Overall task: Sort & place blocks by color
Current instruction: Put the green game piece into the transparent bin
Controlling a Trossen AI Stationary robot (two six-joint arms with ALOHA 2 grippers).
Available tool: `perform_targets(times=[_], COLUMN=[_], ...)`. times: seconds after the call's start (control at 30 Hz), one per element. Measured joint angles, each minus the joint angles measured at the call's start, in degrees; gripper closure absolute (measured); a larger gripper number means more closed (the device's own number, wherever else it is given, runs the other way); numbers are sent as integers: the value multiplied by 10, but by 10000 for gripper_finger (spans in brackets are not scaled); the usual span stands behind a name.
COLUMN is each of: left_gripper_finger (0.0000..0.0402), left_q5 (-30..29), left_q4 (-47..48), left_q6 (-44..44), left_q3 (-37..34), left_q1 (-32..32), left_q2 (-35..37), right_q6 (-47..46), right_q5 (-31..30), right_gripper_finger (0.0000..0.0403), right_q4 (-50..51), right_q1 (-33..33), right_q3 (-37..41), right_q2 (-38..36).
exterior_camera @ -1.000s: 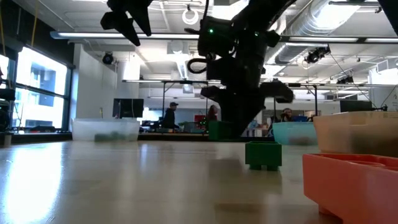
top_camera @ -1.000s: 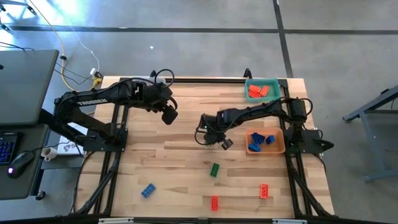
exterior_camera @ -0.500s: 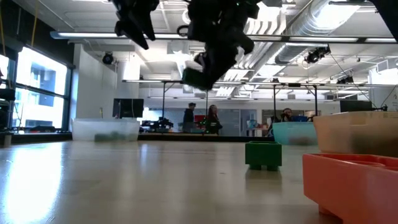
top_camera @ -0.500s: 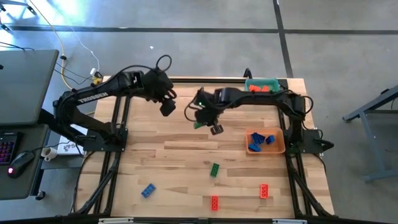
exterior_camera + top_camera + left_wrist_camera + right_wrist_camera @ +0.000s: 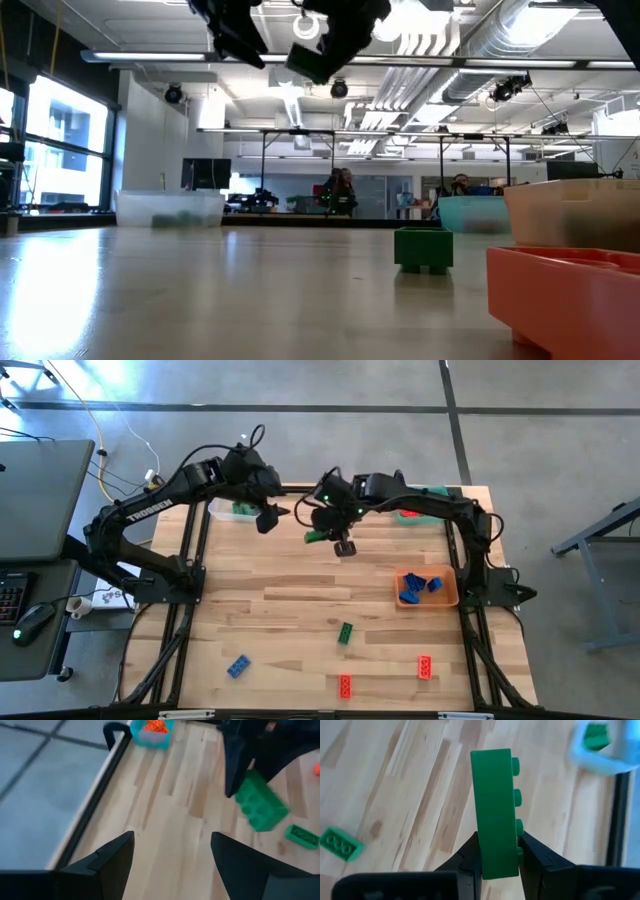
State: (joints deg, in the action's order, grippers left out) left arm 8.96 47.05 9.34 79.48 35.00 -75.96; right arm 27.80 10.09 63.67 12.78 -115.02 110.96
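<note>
My right gripper (image 5: 497, 862) is shut on a green studded block (image 5: 494, 805) and holds it high over the far middle of the table (image 5: 314, 537), short of the clear tray (image 5: 233, 510), which has green blocks in it. My left gripper (image 5: 172, 862) is open and bare, hovering just left of it (image 5: 270, 518) near that tray. Flat on the near half of the table lie a green block (image 5: 345, 632), a blue block (image 5: 238, 666) and two red blocks (image 5: 345, 685) (image 5: 424, 667). My right gripper pinches the green block by its near end (image 5: 496, 851) between the two fingers, one finger (image 5: 536, 857) on the studded face and the other on the opposite face. The block runs on lengthwise past the fingertips. It is lifted well clear of the table (image 5: 308, 62).
A teal tray (image 5: 425, 493) with red blocks sits at the far right corner, partly under my right arm. An orange tray (image 5: 448, 598) with blue blocks stands by the right edge. The bare wood between the trays and the near blocks is free.
My right gripper, shut on the green block throughout, has carried it up off the table's middle and toward the far edge and a little left, nearer the clear tray. My left gripper has drawn back toward the far edge, staying open.
</note>
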Motion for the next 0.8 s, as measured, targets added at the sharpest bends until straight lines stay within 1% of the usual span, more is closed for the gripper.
perform_targets(times=[0.17,0.3,0.53,0.67,0.8], left_gripper_finger=[149,149,149,149,149], left_q5=[6,57,113,155,213], left_q4=[-14,-28,-85,-129,-161], left_q6=[54,85,100,99,98], left_q3=[0,0,0,0,0], left_q1=[11,22,33,39,47], left_q2=[0,0,0,0,0], right_q6=[-23,-36,-51,-66,-83], right_q5=[-5,-8,-58,-61,-84], right_gripper_finger=[337,337,337,337,337], right_q4=[8,14,19,-2,-2], right_q1=[0,0,4,11,15], right_q3=[-56,-109,-201,-185,-184], right_q2=[0,0,-1,-20,-26])
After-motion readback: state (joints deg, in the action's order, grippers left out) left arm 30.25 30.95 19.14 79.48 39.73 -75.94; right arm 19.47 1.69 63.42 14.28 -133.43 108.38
